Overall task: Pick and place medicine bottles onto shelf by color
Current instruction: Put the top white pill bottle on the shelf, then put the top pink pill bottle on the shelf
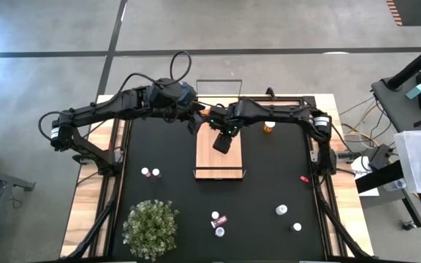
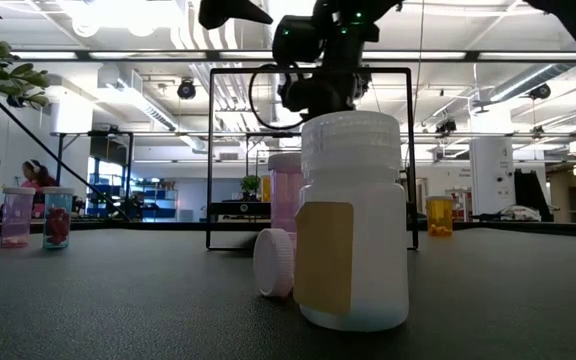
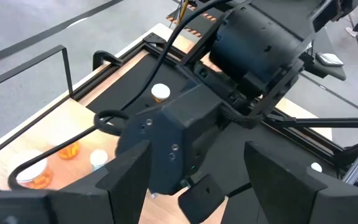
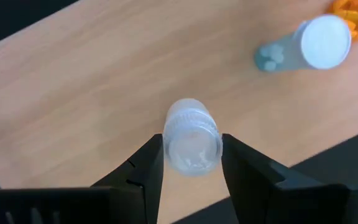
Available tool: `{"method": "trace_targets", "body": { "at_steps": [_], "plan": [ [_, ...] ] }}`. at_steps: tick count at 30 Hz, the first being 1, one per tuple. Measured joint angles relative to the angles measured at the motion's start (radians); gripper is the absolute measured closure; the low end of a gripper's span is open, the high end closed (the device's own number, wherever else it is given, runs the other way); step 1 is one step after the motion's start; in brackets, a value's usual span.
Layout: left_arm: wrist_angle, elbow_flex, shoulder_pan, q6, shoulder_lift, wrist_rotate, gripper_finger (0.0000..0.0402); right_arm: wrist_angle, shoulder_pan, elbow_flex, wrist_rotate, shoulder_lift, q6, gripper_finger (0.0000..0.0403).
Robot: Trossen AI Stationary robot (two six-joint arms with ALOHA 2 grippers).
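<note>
Right gripper (image 4: 191, 163) pinches a clear-capped bottle (image 4: 192, 138) over the wooden shelf (image 1: 205, 153).

The bottle sits between the dark fingers (image 4: 143, 168), above the bare board, with a blue-tinted white-capped bottle (image 4: 309, 46) and an orange one (image 4: 354, 14) near its 1 o'clock. The left gripper (image 3: 194, 171) hangs just beside the right wrist, at the shelf's 11 o'clock, fingers spread and holding nothing. More bottles stand on the black mat (image 1: 269, 190): a pair (image 1: 150, 173) at the shelf's 8 o'clock, others (image 1: 218, 223) at 6 o'clock.
</note>
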Motion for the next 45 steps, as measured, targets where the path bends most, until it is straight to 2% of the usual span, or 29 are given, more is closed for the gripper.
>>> {"method": "trace_targets", "body": {
  "at_steps": [14,23,26,29,38,45],
  "plan": [
    [-0.001,0.0,0.0,0.023,-0.008,0.0,0.0162,-0.076,-0.015,0.15,-0.001,0.111,-0.04,0.0268],
    [-0.003,0.0,0.0,0.046,-0.008,0.0,0.0162,-0.082,-0.016,0.16,-0.005,0.102,-0.048,0.0268],
    [-0.003,0.0,0.0,0.045,-0.008,0.0,0.0162,-0.082,-0.016,0.158,-0.052,0.102,-0.051,0.0265],
    [-0.003,0.0,0.0,0.045,-0.008,0.0,0.0162,-0.082,-0.015,0.154,-0.105,0.102,-0.06,0.0255],
    [-0.02,0.0,0.0,0.044,-0.008,0.0,0.0162,-0.081,-0.016,0.157,-0.102,0.1,-0.063,0.02],
    [-0.04,0.0,0.0,0.043,-0.012,0.0,0.0162,-0.087,-0.015,0.159,-0.101,0.03,-0.064,0.0192]
  ]
}}
